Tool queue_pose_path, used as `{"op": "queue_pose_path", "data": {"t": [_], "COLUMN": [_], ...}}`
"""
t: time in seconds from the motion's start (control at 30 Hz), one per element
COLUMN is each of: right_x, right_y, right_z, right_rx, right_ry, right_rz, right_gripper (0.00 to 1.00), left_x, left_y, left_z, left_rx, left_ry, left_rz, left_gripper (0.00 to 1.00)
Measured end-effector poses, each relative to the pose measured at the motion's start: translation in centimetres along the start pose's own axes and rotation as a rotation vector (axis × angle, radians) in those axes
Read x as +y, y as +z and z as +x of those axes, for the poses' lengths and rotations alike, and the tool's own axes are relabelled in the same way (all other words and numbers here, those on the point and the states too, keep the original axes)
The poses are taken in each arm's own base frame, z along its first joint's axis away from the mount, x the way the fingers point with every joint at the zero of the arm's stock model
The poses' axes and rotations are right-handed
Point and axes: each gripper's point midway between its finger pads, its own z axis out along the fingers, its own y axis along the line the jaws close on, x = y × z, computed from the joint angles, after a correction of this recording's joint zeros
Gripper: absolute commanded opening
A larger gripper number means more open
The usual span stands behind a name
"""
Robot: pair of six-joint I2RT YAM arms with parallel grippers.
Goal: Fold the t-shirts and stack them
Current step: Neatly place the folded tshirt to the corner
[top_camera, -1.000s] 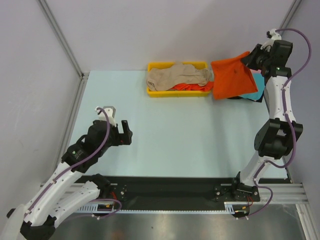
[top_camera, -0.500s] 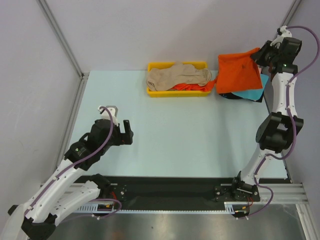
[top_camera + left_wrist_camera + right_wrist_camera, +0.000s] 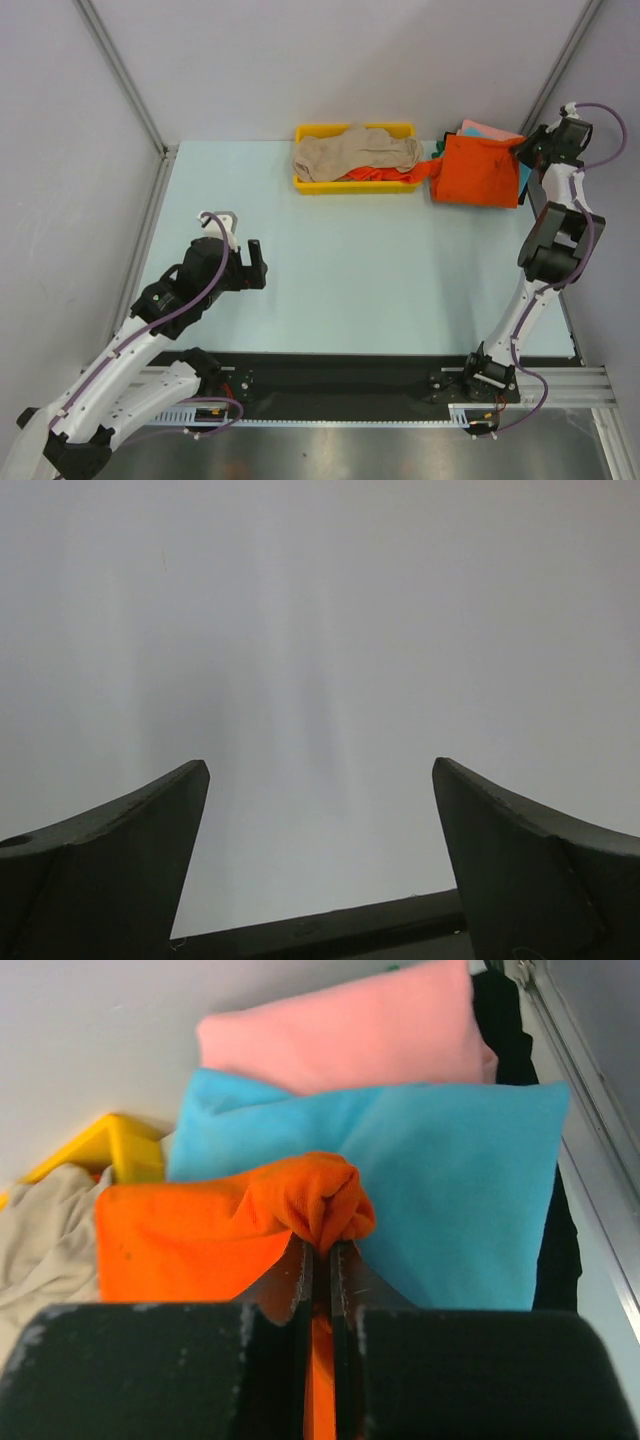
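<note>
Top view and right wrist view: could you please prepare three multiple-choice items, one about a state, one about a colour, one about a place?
1. The right pincer is: A open and empty; B shut on the orange t-shirt; C shut on nothing.
2. In the right wrist view, just behind the orange cloth shows: A the teal t-shirt; B a dark green one; C a beige one.
3. The beige t-shirt lies: A in the yellow tray; B on top of the orange t-shirt; C under the teal t-shirt.

Answers: 1 B, a bunch of orange cloth is pinched in it; 2 A, teal cloth spreads right behind the orange fold; 3 A, it is heaped inside the tray's rim.
</note>
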Motion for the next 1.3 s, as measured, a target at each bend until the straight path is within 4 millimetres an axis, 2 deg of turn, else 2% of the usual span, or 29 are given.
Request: {"op": "queue_pose_path", "data": {"t": [0.23, 0.37, 0.5, 0.77, 0.9, 1.0, 1.07, 1.2, 1.23, 1.27, 1.3], "right_x": [-3.0, -4.2, -5.3, -7.1, -6.8, -6.8, -6.9, -7.6, -7.8, -7.9, -8.1], "right_y": [3.2, 4.2, 4.4, 3.8, 3.8, 3.8, 4.0, 4.9, 5.2, 5.6, 5.9], "right_z": [1.5, 1.5, 1.4, -0.4, -3.9, -5.5, -5.7, -4.2, -3.7, -3.1, -2.5], "right_rx": [-0.007, -0.027, -0.049, -0.144, -0.233, -0.276, -0.281, -0.251, -0.24, -0.227, -0.216], "right_ry": [0.079, 0.104, 0.12, 0.154, 0.149, 0.146, 0.145, 0.145, 0.146, 0.149, 0.153], "right_rz": [0.081, 0.141, 0.216, 0.404, 0.462, 0.481, 0.492, 0.505, 0.506, 0.506, 0.505], "right_gripper": [0.0, 0.0, 0.0, 0.0, 0.0, 0.0, 0.0, 0.0, 0.02, 0.15, 0.25], "left_x": [0.0, 0.0, 0.0, 0.0, 0.0, 0.0, 0.0, 0.0, 0.0, 0.0, 0.0], "left_y": [0.0, 0.0, 0.0, -0.1, -0.3, -0.4, -0.4, -0.4, -0.4, -0.5, -0.5], "left_z": [0.0, 0.0, 0.0, -0.1, -0.2, -0.3, -0.3, -0.3, -0.3, -0.3, -0.4], "left_rx": [0.0, -0.001, -0.002, -0.004, -0.013, -0.019, -0.02, -0.02, -0.021, -0.022, -0.025], "left_ry": [0.0, 0.0, -0.001, -0.001, -0.005, -0.006, -0.007, -0.007, -0.007, -0.008, -0.009], "left_rz": [0.0, 0.001, 0.001, 0.002, 0.006, 0.007, 0.008, 0.008, 0.008, 0.009, 0.011], "left_gripper": [1.0, 1.0, 1.0, 1.0, 1.0, 1.0, 1.0, 1.0, 1.0, 1.0, 1.0]}}
